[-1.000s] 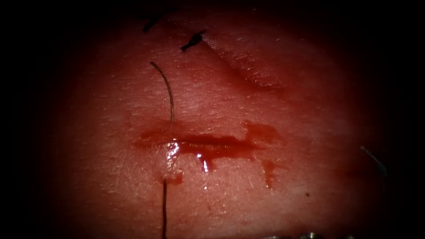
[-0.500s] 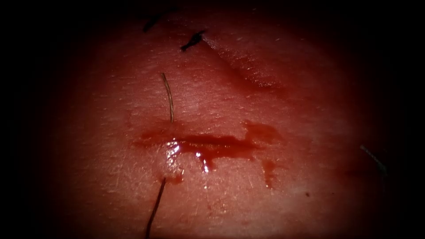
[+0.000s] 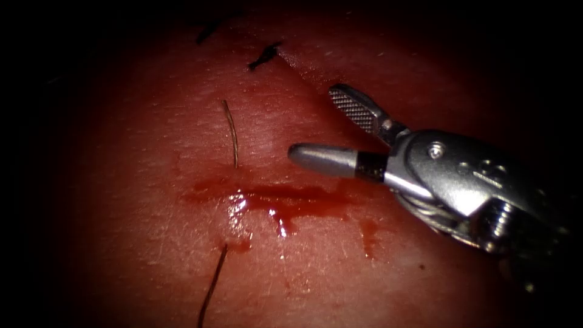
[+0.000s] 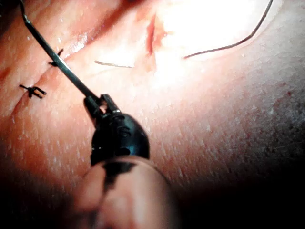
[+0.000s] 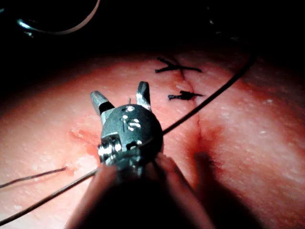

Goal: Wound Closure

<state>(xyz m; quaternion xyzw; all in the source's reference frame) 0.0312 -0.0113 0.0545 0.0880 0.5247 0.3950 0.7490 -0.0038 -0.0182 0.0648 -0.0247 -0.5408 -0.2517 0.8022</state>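
The tissue carries a horizontal cut wet with red fluid. Thread passes under the cut's left end, with a short tail on the far side. A long strand leaves on the near side toward the picture's bottom edge. My right tool reaches in from the right over the cut's right half, jaws open and holding nothing; it is also seen from behind. My left tool is shut on a dark taut strand, which looks like the thread. I cannot make out the needle for certain.
Older dark stitch knots sit along a second closed cut at the far side; they appear again as knots. A pale curved arc lies in the dark beyond the tissue.
The right tool has come in from the right with open jaws. The far tail of thread grew shorter, and the near strand swung left.
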